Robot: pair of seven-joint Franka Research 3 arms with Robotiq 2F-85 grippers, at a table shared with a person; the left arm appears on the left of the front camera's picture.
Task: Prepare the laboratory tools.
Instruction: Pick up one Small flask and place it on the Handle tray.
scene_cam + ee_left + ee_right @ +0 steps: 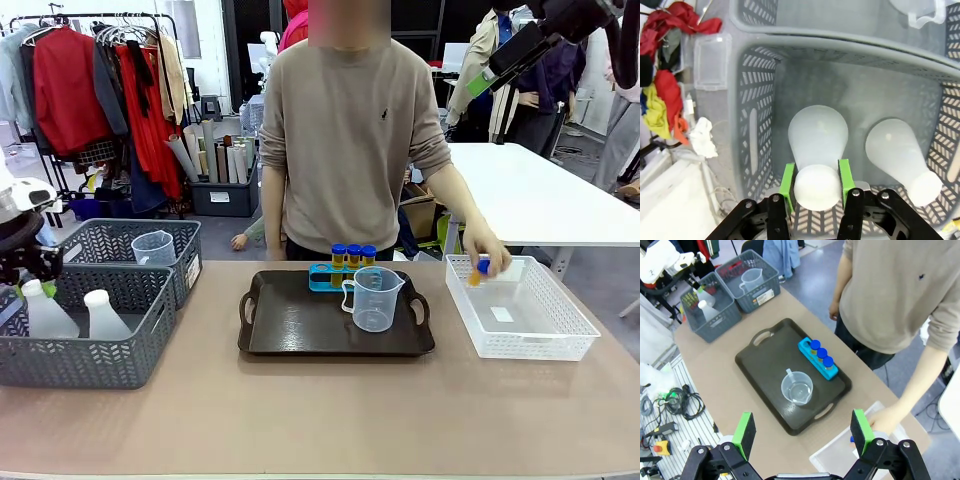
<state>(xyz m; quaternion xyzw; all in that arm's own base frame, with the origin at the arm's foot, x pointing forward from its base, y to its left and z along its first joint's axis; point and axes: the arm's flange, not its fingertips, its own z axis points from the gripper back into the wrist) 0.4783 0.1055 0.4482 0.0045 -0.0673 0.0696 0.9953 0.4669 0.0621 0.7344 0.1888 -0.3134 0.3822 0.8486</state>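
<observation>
The left gripper is clamped on the neck of a white conical flask by the grey basket's left wall. The right gripper hangs open, high over the table.

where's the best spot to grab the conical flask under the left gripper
Its narrow neck, just under the top, coming straight down from above. The conical flask stands upright in the grey basket, whose walls block the sides, and its body flares too wide below. The left gripper has its pads on either side of that neck.
</observation>
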